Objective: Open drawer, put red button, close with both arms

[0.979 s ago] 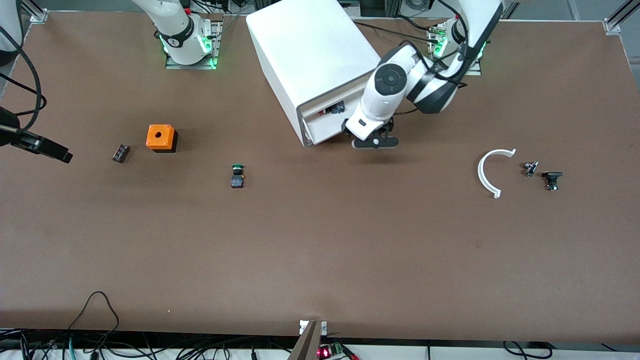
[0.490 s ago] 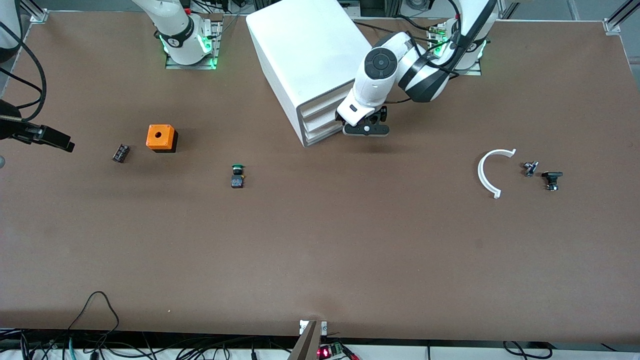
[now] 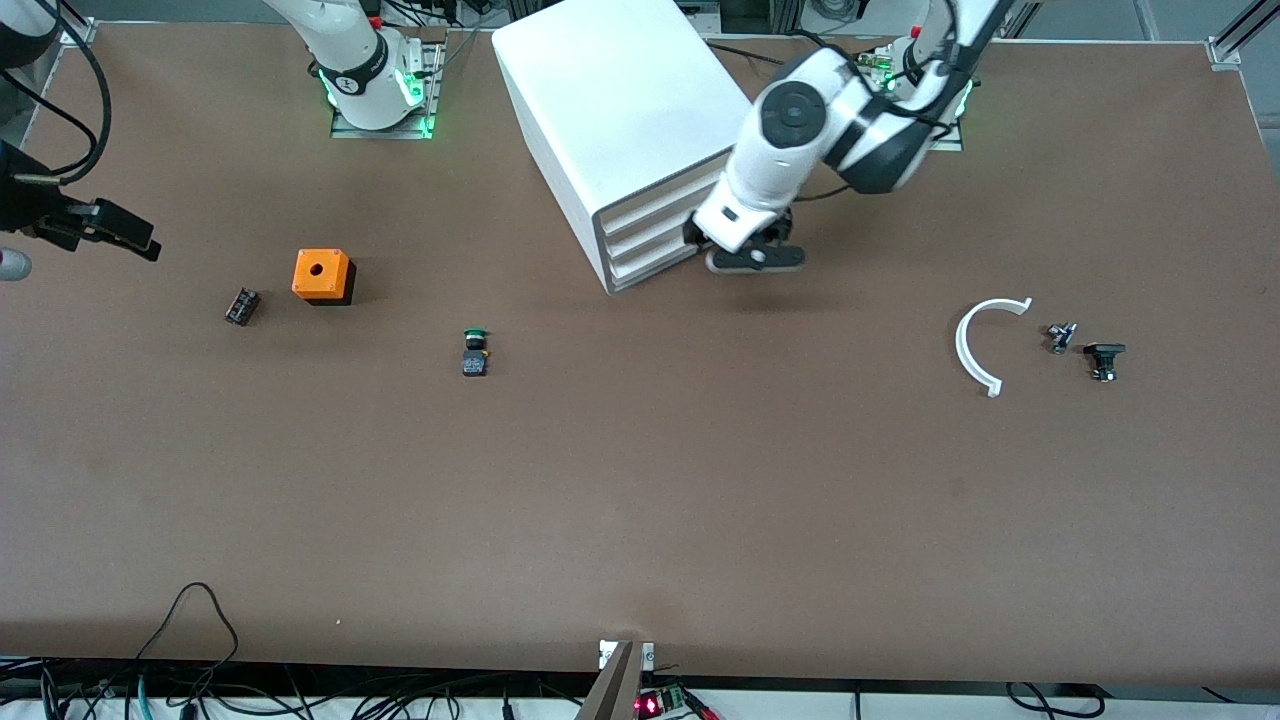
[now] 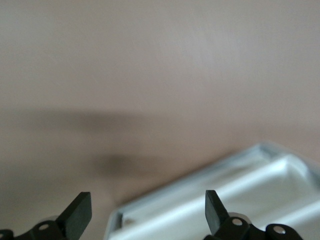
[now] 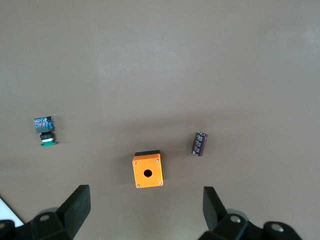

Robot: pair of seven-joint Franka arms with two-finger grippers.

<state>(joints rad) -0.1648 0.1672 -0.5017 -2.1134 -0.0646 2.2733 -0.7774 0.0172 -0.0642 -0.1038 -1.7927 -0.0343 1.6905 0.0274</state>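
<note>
Your left claw (image 3: 745,255), fingers spread and empty, hangs before the shut drawer (image 3: 650,243), whose front faces five o'clock; the right claw (image 3: 110,232) waits open above the table (image 3: 640,480).

From where I stand, nothing carries readable writing: no label, brand, number or sign shows on anything here.
</note>
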